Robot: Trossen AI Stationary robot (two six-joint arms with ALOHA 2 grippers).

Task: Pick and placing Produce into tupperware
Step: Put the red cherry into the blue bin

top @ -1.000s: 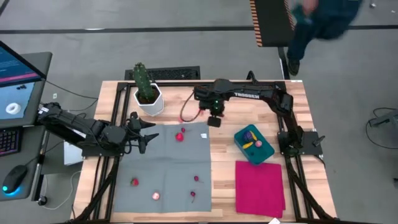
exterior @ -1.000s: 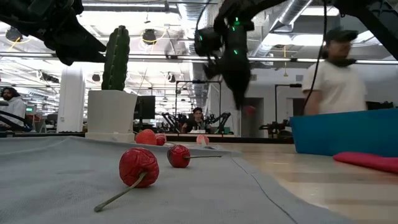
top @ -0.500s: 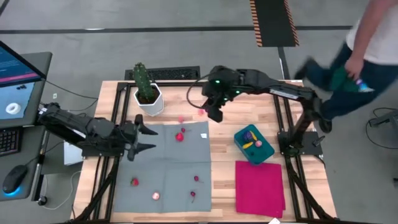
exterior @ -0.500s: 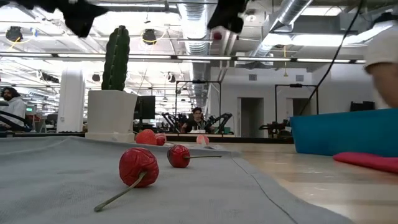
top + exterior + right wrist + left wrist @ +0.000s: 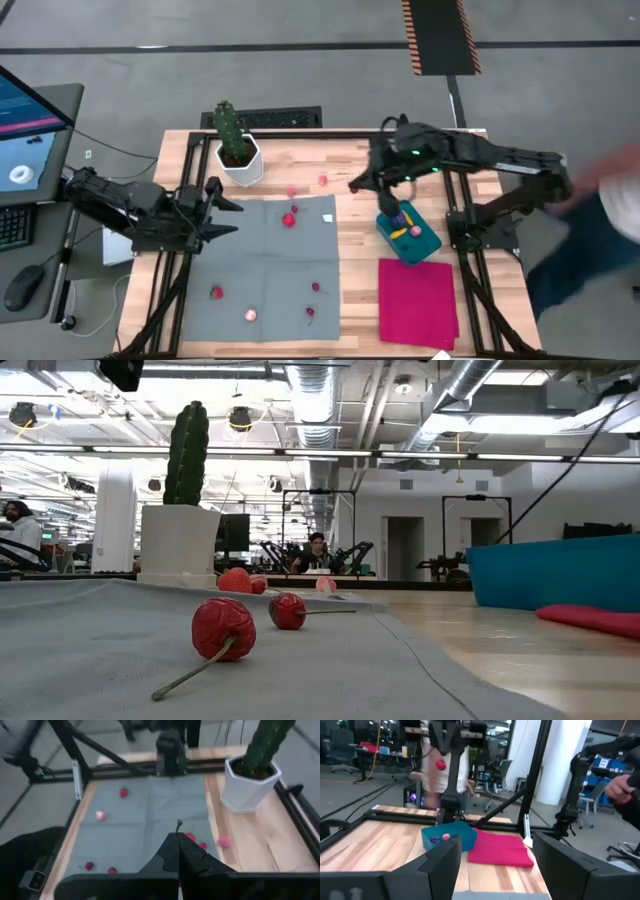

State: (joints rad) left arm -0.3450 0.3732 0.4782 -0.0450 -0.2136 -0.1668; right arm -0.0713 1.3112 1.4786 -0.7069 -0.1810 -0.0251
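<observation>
My right gripper hangs high over the wood, just off the far-left corner of the teal tub, and is shut on a small red toy fruit. The tub holds yellow, pink and purple pieces. Several red and pink pieces lie on the grey cloth, among them one with a stem and another. A pink piece rests on the bare wood. My left gripper waits open above the cloth's far-left corner, holding nothing. My right gripper pinches the red toy fruit between its two fingers, which slant down toward the table's left. The fruit is lifted clear, high above the table. In the right wrist view the shut fingers hide it; only a thin dark stem sticks out past them.
A green cactus in a white pot stands at the far-left corner of the table. A magenta cloth lies near the tub, on its near side. A person moves past beyond the table's right edge.
My right gripper, shut on the red fruit throughout, has risen out of the low view and swung from the table's far middle toward the right, up to the tub. My left gripper has also risen, drifting slightly left. A person has walked from the far side round to the right.
</observation>
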